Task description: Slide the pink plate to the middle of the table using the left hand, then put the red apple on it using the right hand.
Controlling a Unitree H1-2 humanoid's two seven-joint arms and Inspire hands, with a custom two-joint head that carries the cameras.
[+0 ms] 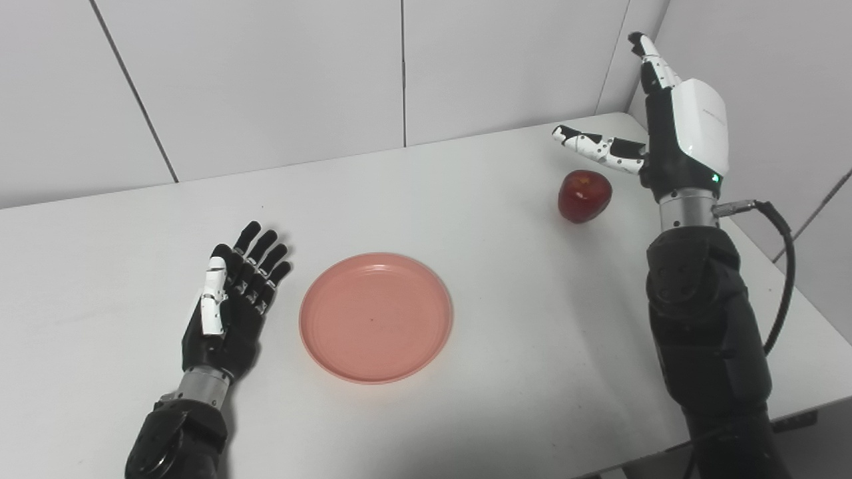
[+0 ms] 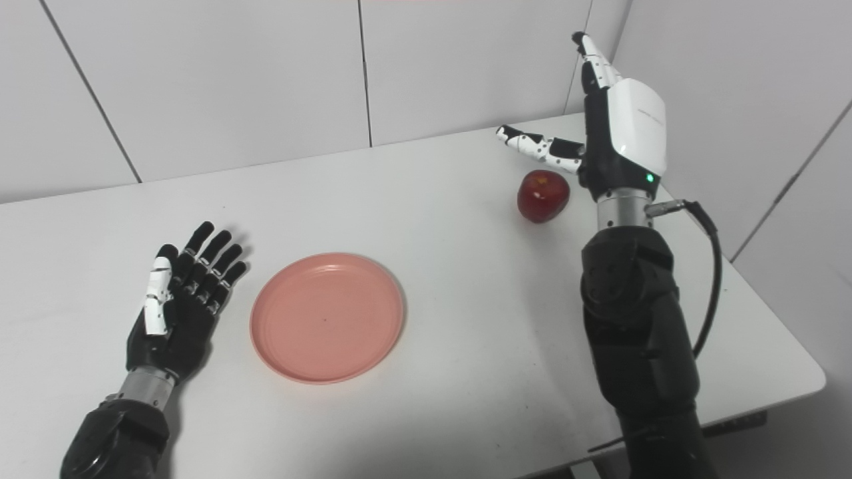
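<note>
- near the middle of the white worktop [image 1: 466, 199] sits the pink plate [image 1: 376, 317], flat and with nothing on it
- just left of the plate, the left hand [image 1: 229, 303] lies low over the worktop, palm up, fingers spread and straight, holding nothing. there's a small gap between it and the plate rim, not touching
- far back on the right side, the red apple [image 1: 584, 195] stands upright on the worktop, well apart from the plate
- right hand [image 1: 672, 126] is raised just beside the apple on its right, wide open, fingers pointing up, thumb [image 1: 596, 146] sticking out above the apple's top. doesn't look like it's touching the apple
- a black cable [image 1: 779, 266] loops off the right wrist
</note>
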